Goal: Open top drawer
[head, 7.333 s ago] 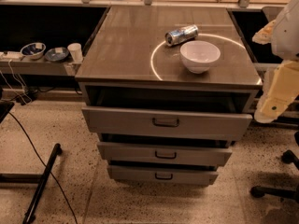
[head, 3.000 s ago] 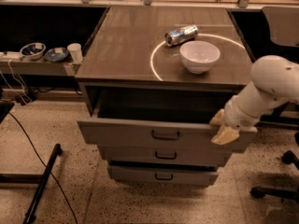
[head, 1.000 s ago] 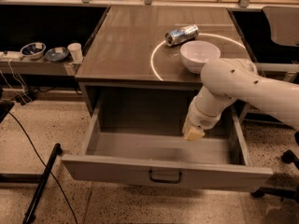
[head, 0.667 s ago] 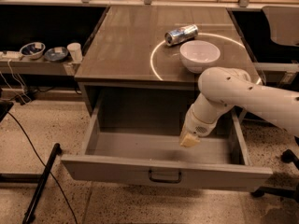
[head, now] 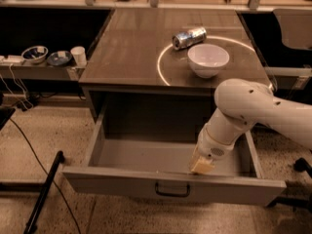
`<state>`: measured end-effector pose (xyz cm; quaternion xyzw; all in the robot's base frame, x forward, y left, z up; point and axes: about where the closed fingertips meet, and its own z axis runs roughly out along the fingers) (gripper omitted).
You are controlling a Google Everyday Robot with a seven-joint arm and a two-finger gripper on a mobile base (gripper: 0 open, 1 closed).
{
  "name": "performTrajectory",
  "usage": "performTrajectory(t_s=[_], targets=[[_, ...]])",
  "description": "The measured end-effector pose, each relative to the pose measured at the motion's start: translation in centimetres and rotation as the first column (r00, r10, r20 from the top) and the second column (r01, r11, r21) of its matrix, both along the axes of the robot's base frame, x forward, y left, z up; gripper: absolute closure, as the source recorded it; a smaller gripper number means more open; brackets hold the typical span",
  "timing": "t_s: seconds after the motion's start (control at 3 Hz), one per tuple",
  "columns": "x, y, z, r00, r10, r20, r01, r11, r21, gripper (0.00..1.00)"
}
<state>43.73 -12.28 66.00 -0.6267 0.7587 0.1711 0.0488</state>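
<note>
The top drawer point(head: 146, 186) is pulled far out of the grey cabinet, its deep grey interior showing and its dark bar handle point(head: 172, 189) centred on the front. My gripper point(head: 201, 165) hangs on the white arm point(head: 243, 113) over the drawer's front right part, at the front panel and above the handle's right end. It holds the top edge of the front panel. The two lower drawers are hidden under the open one.
On the cabinet top point(head: 136, 52) stand a white bowl point(head: 208, 60) and a lying silver can point(head: 189, 37) by a white ring marking. A shelf at left holds two small bowls point(head: 34, 54) and a cup point(head: 78, 55). A black stand leg point(head: 43, 194) lies on the floor left.
The drawer went from nearly shut to fully pulled out. In the last second my gripper has moved down and toward the drawer's front edge.
</note>
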Motion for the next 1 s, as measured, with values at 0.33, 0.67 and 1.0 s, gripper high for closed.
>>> performTrajectory(t_s=[0.33, 0.67, 1.0], targets=[[-2.9, 0.5, 1.3, 0.9991, 0.010, -0.040, -0.008, 0.999, 0.048, 1.00], [-3.4, 0.5, 1.5, 0.9989, 0.010, -0.046, -0.008, 0.998, 0.059, 1.00], [-2.6, -1.3, 3.6, 0.9990, -0.034, 0.029, 0.030, 0.992, 0.124, 1.00]])
